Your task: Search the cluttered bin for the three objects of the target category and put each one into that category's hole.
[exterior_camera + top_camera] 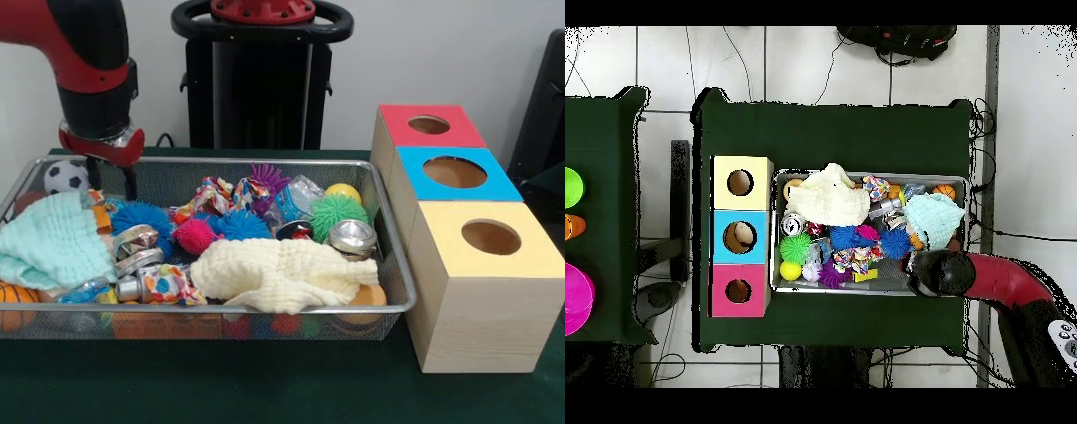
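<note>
The wire-mesh bin sits on the green table, full of clutter; it also shows in the overhead view. Inside are spiky balls in blue, pink, green and purple. There are also a soccer ball, a yellow ball, silver cans, a cream cloth and a mint cloth. My gripper is open and empty, hanging low over the bin's back left corner, beside the soccer ball. In the overhead view the arm hides it.
Three wooden boxes with round holes stand right of the bin: red top, blue top, yellow top. A basketball lies at the bin's front left. A second table with bright bowls stands beyond the boxes.
</note>
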Robot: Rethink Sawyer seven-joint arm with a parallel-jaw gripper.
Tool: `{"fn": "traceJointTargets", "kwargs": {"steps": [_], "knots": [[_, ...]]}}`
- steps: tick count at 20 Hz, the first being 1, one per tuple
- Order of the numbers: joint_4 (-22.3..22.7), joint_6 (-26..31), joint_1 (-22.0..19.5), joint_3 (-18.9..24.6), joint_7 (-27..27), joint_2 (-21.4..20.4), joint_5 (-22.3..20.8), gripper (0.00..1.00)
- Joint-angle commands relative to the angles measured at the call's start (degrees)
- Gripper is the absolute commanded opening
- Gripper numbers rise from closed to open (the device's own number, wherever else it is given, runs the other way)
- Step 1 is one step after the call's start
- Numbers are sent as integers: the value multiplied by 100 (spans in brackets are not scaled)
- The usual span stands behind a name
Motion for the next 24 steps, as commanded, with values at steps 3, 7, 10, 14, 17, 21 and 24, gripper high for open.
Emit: {"fn": "traceJointTargets", "kwargs": {"steps": [3, 7, 10, 14, 17, 21, 24], "knots": [[-1235, 1519, 30, 936, -1858, 388, 132, 100], [-1432, 1734, 44, 1039, -1774, 445, 107, 100], [-1535, 1919, 28, 1136, -1790, 424, 118, 100], [-1702, 2109, 49, 1202, -1800, 498, 87, 100], [-1674, 1987, -9, 1303, -1893, 503, 50, 100], [-1636, 1815, 43, 1477, -2245, 266, -160, 100], [-1573, 1973, 160, 1448, -2115, 26, -159, 100]]}}
